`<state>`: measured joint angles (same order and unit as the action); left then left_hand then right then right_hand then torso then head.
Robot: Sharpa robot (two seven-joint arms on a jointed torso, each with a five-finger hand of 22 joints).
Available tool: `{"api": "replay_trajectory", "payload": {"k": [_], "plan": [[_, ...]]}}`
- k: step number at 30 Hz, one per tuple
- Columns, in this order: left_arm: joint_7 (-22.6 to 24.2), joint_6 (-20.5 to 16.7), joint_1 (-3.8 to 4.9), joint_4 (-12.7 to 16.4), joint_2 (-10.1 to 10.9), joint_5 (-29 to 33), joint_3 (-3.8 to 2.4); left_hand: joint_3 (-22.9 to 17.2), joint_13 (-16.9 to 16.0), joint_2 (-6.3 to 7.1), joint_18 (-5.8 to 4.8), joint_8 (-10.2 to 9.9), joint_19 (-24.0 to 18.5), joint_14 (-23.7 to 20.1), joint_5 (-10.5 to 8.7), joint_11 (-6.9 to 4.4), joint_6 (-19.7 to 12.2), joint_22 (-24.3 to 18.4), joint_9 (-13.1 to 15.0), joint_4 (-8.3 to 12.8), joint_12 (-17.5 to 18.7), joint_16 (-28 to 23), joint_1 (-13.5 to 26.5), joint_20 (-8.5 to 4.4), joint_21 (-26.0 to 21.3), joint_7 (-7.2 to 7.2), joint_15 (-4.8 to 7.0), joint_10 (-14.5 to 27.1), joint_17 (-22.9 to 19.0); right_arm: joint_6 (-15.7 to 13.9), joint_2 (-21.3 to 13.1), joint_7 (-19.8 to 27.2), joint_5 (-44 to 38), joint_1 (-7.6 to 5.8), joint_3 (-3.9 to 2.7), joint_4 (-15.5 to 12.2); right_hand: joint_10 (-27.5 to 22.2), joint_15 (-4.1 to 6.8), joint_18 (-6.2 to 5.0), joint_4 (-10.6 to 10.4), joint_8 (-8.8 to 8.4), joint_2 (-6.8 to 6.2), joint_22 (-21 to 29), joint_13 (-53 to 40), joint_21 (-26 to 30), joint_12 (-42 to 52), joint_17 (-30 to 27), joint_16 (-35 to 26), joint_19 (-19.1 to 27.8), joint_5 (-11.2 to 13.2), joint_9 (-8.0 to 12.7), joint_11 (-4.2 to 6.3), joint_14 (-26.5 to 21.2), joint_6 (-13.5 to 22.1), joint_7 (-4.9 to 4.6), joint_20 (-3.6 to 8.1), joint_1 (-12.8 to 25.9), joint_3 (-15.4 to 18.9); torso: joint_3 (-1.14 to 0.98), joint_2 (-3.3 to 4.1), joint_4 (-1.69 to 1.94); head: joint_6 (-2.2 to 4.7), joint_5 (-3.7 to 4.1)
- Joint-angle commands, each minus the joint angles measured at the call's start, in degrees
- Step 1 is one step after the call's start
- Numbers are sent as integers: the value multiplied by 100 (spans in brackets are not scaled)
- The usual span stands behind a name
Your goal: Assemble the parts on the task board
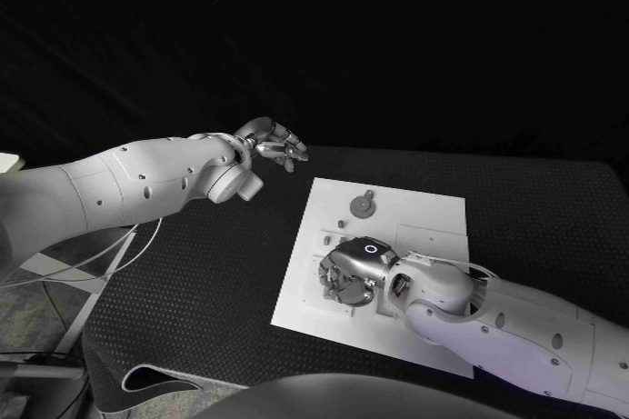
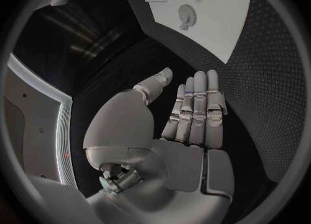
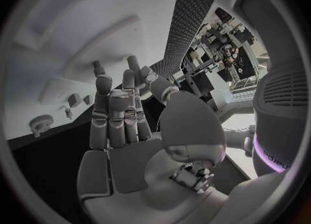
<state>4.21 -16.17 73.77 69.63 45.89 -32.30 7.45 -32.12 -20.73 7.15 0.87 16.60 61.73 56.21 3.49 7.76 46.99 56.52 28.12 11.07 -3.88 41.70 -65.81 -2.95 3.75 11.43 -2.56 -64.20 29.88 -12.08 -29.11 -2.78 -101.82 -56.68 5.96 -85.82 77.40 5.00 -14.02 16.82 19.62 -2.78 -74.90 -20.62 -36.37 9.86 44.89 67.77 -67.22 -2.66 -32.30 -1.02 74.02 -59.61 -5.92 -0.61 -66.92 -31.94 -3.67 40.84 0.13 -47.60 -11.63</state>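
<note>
The white task board [image 1: 420,221] lies in the middle of the black table. A round gear part [image 1: 364,204] lies flat near its far edge, with small pegs [image 1: 341,224] close by. My right hand [image 1: 352,272] reaches down onto the board's left side, fingers curled in toward the thumb. The right wrist view shows this hand's [image 3: 119,120] palm empty and its fingers bent, with the gear [image 3: 40,124] and pegs [image 3: 73,99] beyond. My left hand [image 1: 269,143] hovers above the table past the board's far left corner. Its fingers [image 2: 194,110] are straight and hold nothing.
Black textured table [image 1: 196,283] surrounds the board on all sides. In the left wrist view the board [image 2: 220,32] with the gear [image 2: 186,14] lies well ahead of the hand. Cables [image 1: 79,264] hang off the table's left edge.
</note>
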Motion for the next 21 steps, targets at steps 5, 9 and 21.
{"api": "replay_trajectory", "payload": {"k": [5,9,21], "plan": [[33,71,6,9,-6,31,-4,-1,-6,-33,96,38,22,50,5,-9,-43,-11,-10,-29,-6,-40,25,-12,19,-15,-1,28,8,22,27,-16,-166,12,11,109,-27,47,-98,8,16,66,-117,-14,-34,4,-3,33,-3,-11,-113,10,-23,-39,-2,44,-71,-22,-5,-1,-2,-5,-4],[33,74,6,6,-9,31,-4,-1,-7,-34,96,39,22,50,5,-9,-43,-11,-10,-30,-7,-41,25,-12,19,-15,-1,28,9,-5,44,-10,-171,17,13,150,-27,47,-98,8,16,66,-117,-17,-35,4,-3,33,-3,-11,-115,10,-22,-39,-2,44,-72,-21,-4,0,1,-3,-6],[27,80,6,4,-15,32,-4,-1,-7,-38,95,40,23,52,5,-9,-43,-12,-12,-38,-7,-46,29,-12,20,-14,-1,28,16,6,60,-3,-176,17,23,179,-29,47,-98,9,16,66,-118,-26,-38,4,-3,34,-2,-11,-120,11,-22,-38,-1,44,-75,-19,0,-2,1,4,-7]]}}
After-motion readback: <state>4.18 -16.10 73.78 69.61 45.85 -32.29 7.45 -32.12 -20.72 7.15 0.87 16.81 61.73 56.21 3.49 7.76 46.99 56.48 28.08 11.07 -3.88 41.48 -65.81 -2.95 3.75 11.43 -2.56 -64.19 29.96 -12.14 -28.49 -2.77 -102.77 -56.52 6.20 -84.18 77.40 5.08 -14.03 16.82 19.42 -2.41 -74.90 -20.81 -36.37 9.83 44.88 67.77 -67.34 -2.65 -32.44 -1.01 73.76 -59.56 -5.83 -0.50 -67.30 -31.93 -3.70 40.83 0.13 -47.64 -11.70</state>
